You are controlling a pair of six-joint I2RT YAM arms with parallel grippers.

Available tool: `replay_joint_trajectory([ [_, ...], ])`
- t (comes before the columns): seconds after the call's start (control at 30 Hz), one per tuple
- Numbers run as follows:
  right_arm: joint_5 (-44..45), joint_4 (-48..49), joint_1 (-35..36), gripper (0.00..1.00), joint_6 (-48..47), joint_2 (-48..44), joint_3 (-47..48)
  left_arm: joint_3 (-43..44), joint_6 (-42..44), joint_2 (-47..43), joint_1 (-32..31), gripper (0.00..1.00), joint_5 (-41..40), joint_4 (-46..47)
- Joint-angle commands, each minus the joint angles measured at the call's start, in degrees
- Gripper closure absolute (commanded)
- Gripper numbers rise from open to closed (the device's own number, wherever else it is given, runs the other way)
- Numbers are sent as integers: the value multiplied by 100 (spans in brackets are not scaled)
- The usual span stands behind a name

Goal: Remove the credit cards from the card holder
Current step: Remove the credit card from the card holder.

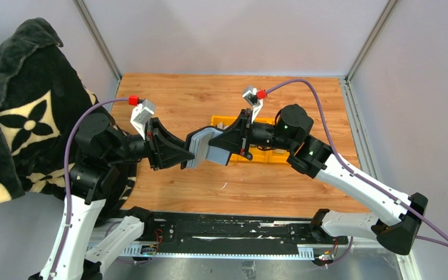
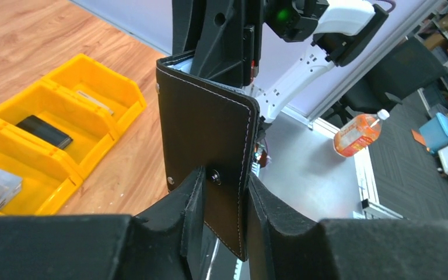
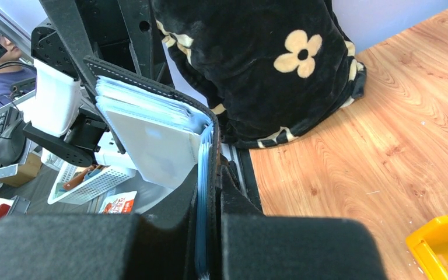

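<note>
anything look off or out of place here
Two things. A black flower-patterned blanket hangs at the left, its hem lying on the table edge. An orange bottle seems to stand upright on the grey surface beyond the table. The card holder itself looks fine, held up off the table.

I see the card holder (image 1: pixel 207 147) between my left pincer (image 1: pixel 190 157) and right pincer (image 1: pixel 224 141), above the counter (image 1: pixel 181 99), bins (image 1: pixel 268 156) just behind.
</note>
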Motion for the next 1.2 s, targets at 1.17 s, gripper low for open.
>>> replay_joint_trajectory([
  [1.17,-1452,2378,417,100,171,-110,-272,-271,-1357,-45,-2,51,272,1383],
])
